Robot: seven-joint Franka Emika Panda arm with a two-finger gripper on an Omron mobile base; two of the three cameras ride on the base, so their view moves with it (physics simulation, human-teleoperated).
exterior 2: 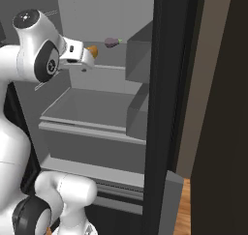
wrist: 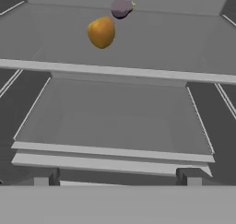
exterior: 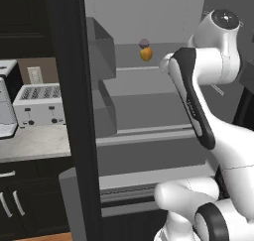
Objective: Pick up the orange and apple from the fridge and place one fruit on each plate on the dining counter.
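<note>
1. The fridge is open in front of us, its grey shelves bare at the near side.
2. Our gripper reaches in; we cannot tell if its claw is spread or pressed together.
3. The yellow-orange fruit, likely the apple, sits toward the front of the upper shelf.
4. The purple eggplant is just behind it. We might bump it, or grab it by mistake.

Glossy white arm segments, black joint bands, grey-capped round joints
</note>
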